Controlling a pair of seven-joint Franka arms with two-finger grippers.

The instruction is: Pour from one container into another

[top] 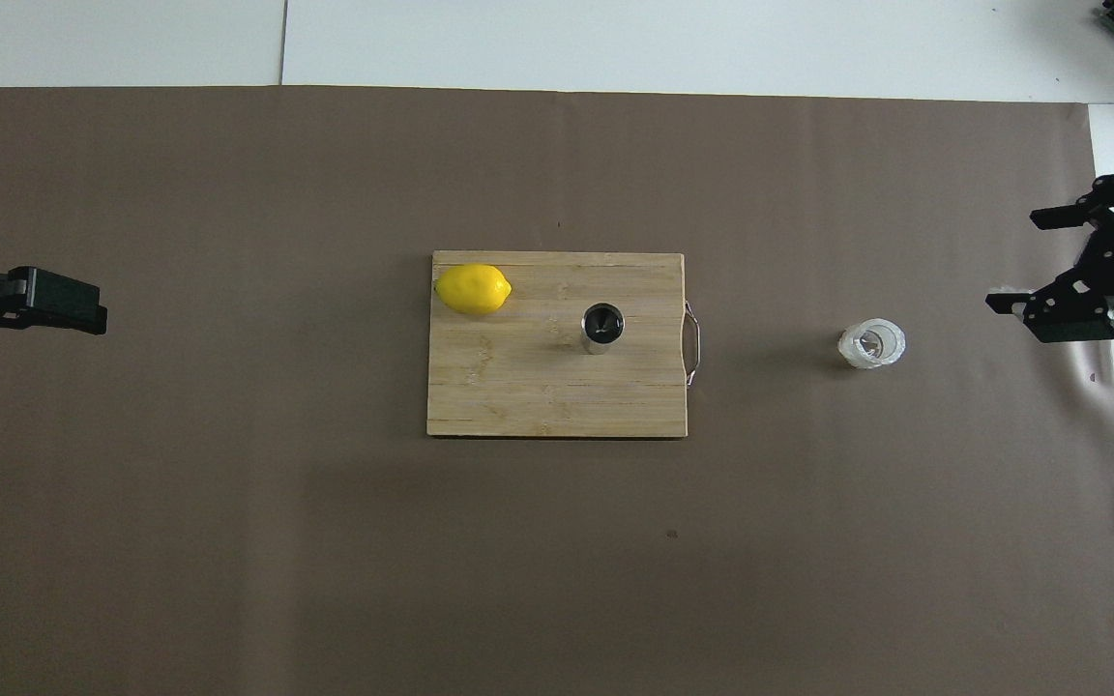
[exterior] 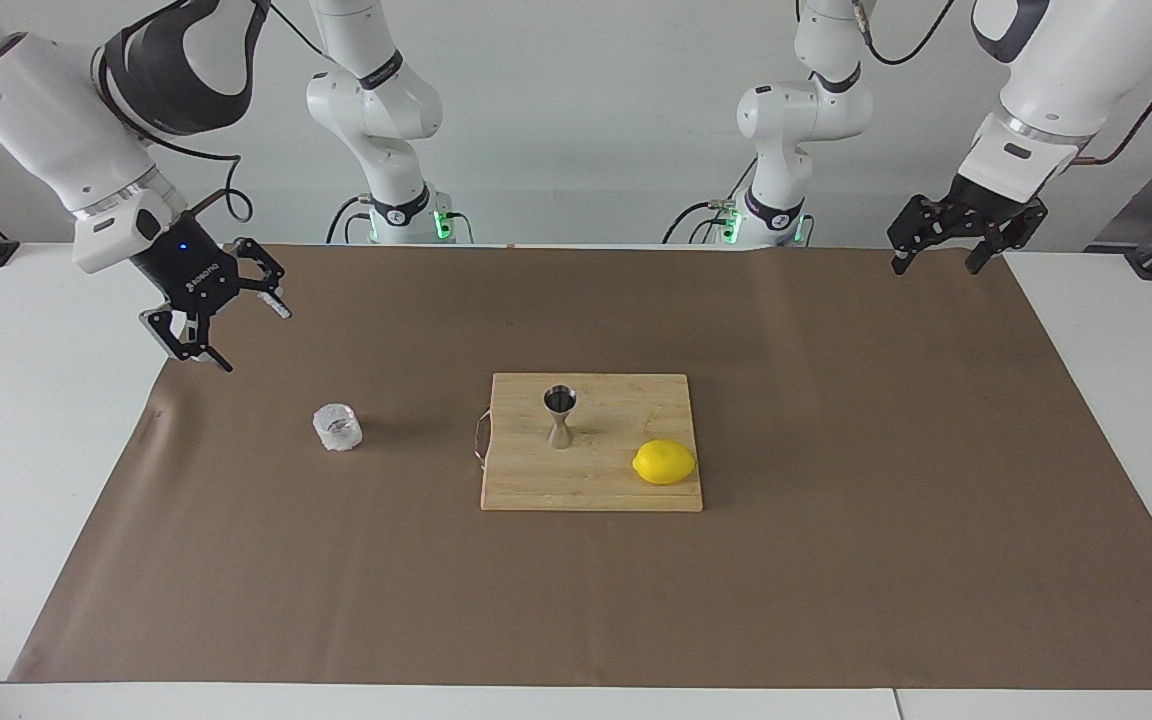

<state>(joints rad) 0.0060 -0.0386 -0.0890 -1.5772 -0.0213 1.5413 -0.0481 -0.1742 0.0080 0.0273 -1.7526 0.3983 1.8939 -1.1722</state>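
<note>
R gripper [exterior: 226,335] hung spread & empty over paper edge, L gripper [exterior: 939,258] waited spread at its end. Jigger [exterior: 560,415] stood on board [exterior: 626,490] w/ lemon [exterior: 664,462]; glass tumbler [exterior: 338,427] on paper toward R arm's end.

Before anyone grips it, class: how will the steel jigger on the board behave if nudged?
The jigger stands upright on a narrow foot with a thin waist, so it probably tips easily. Its shiny metal looks slippery. On its side, on the cutting board, it might roll.

white brand lettering on right gripper [exterior: 218,322], unreadable
</note>
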